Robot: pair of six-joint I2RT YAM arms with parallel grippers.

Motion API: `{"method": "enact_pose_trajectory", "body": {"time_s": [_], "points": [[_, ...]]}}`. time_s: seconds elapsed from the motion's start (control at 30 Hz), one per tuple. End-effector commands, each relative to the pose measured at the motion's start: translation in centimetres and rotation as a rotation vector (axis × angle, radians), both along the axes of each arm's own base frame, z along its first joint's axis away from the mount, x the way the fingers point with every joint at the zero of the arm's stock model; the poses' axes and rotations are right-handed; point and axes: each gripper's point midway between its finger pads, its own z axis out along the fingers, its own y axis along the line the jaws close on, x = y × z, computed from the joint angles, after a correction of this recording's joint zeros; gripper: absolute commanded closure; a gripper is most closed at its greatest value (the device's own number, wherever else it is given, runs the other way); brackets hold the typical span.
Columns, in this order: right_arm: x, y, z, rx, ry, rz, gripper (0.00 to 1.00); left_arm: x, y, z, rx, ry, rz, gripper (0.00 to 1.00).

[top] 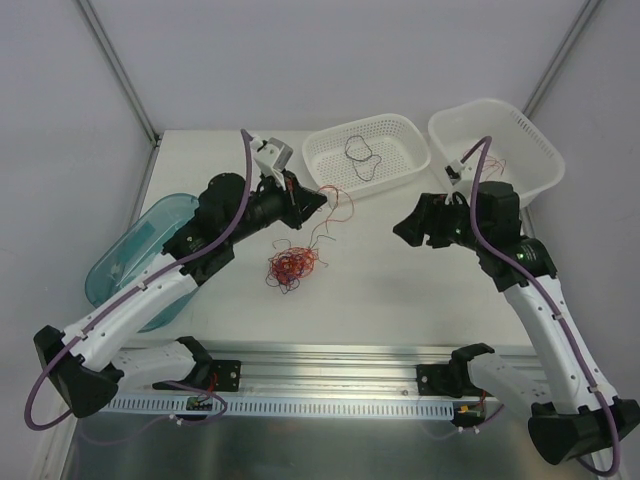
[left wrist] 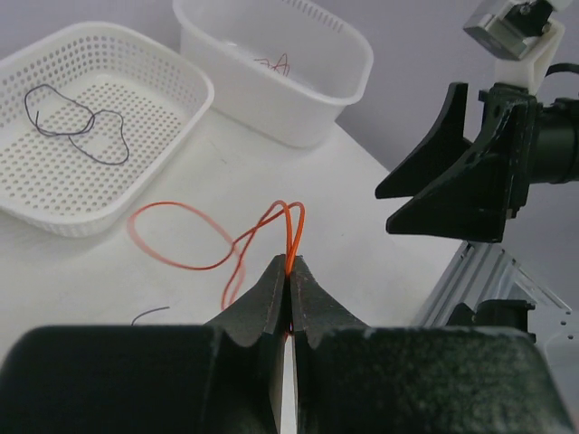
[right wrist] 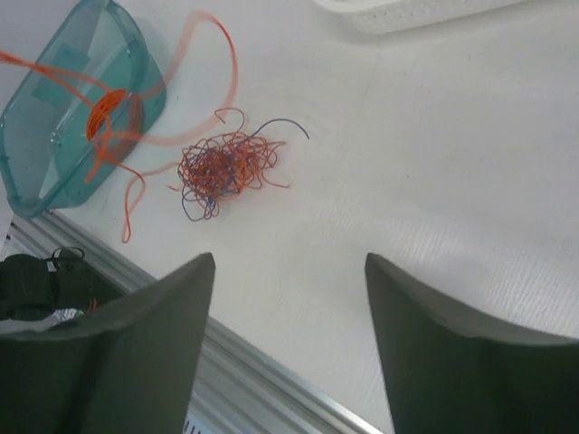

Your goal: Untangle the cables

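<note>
A fist-sized tangle of red and dark cables (top: 292, 267) lies on the white table; it also shows in the right wrist view (right wrist: 222, 167). My left gripper (top: 322, 201) is above and to the right of the tangle, shut on a single red cable (left wrist: 181, 237). This cable loops out from the closed fingertips (left wrist: 289, 267) and hangs down towards the table (top: 338, 212). My right gripper (top: 405, 228) is open and empty, held above bare table to the right of the tangle (right wrist: 289, 258).
A shallow white basket (top: 410, 135) at the back holds a dark cable (top: 362, 155). A deeper white basket (top: 535, 140) at the back right holds a red cable (left wrist: 276, 63). A teal bin (top: 125, 265) at the left holds an orange coil (right wrist: 107, 104).
</note>
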Motion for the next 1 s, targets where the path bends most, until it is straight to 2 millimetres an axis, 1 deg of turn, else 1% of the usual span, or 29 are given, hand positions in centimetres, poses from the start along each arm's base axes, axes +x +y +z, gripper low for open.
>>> {"method": "enact_pose_trajectory", "body": {"time_s": [0.0, 0.03, 0.07, 0.1, 0.13, 0.17, 0.2, 0.27, 0.33, 0.4, 0.43, 0.53, 0.57, 0.6, 0.63, 0.67, 0.77, 0.8, 0.87, 0.9, 0.93, 0.97], "points": [[-0.4, 0.0, 2.5, 0.015, -0.099, 0.029, 0.24, 0.3, -0.2, 3.7, -0.016, -0.082, -0.026, 1.0], [-0.5, 0.0, 2.9, 0.012, -0.116, 0.033, 0.21, 0.6, -0.2, 4.1, -0.013, -0.09, -0.022, 1.0], [-0.6, -0.1, 3.2, 0.017, -0.125, 0.029, 0.16, 0.8, 0.0, 5.5, -0.026, -0.113, -0.007, 1.0], [-0.7, -0.2, 3.5, 0.018, -0.135, 0.03, 0.14, 1.3, 0.1, 5.8, -0.024, -0.12, 0.003, 1.0], [-0.9, -0.3, 3.8, 0.003, -0.167, 0.041, 0.12, 1.5, 0.3, 5.7, -0.008, -0.113, 0.016, 1.0], [-1.0, -0.4, 3.9, 0.001, -0.178, 0.041, 0.1, 1.7, 0.5, 6.6, -0.012, -0.128, 0.027, 1.0], [-1.1, -0.5, 4.2, 0.0, -0.194, 0.042, 0.09, 2.4, 0.8, 6.8, -0.004, -0.13, 0.057, 1.0], [-1.4, -0.6, 4.2, -0.002, -0.206, 0.044, 0.07, 2.7, 1.4, 7.8, 0.004, -0.151, 0.086, 1.0], [-1.6, -0.6, 4.2, -0.004, -0.212, 0.051, 0.04, 3.5, 2.3, 8.1, 0.025, -0.158, 0.134, 1.0], [-1.8, -0.6, 3.8, -0.003, -0.207, 0.053, 0.04, 4.3, 3.0, 7.9, 0.048, -0.153, 0.181, 1.0], [-1.9, -0.7, 3.7, -0.004, -0.205, 0.054, 0.03, 5.1, 4.1, 7.9, 0.059, -0.152, 0.239, 1.0], [-2.2, -0.5, 3.4, 0.007, -0.202, 0.064, 0.0, 6.6, 6.2, 6.6, 0.089, -0.102, 0.336, 1.0], [-2.3, -0.4, 3.3, 0.01, -0.2, 0.065, 0.0, 7.2, 7.6, 5.9, 0.106, -0.075, 0.379, 1.0], [-2.5, -0.3, 3.3, 0.015, -0.2, 0.073, 0.03, 7.4, 8.4, 5.8, 0.107, -0.066, 0.409, 1.0], [-2.6, -0.2, 3.1, 0.018, -0.198, 0.08, 0.03, 7.7, 9.3, 5.4, 0.114, -0.054, 0.439, 1.0], [-2.6, -0.1, 3.0, 0.02, -0.193, 0.083, 0.03, 8.3, 10.8, 5.1, 0.126, -0.045, 0.494, 1.0], [-2.8, 0.0, 2.6, 0.021, -0.179, 0.093, 0.03, 8.5, 14.0, 4.2, 0.154, -0.022, 0.593, 1.0], [-2.8, 0.1, 2.4, 0.022, -0.172, 0.099, 0.03, 8.6, 16.1, 3.9, 0.159, -0.006, 0.65, 1.0], [-3.0, 0.2, 2.1, 0.024, -0.166, 0.107, 0.03, 8.4, 18.3, 3.2, 0.149, 0.024, 0.709, 1.0], [-3.0, 0.3, 2.2, 0.028, -0.165, 0.113, 0.03, 8.1, 20.2, 3.8, 0.132, 0.017, 0.758, 1.0], [-3.0, 0.3, 2.1, 0.028, -0.162, 0.115, 0.03, 7.8, 21.2, 3.6, 0.131, 0.029, 0.785, 1.0], [-3.0, 0.3, 2.0, 0.027, -0.159, 0.117, 0.03, 7.6, 22.0, 3.8, 0.129, 0.025, 0.806, 1.0]]}}
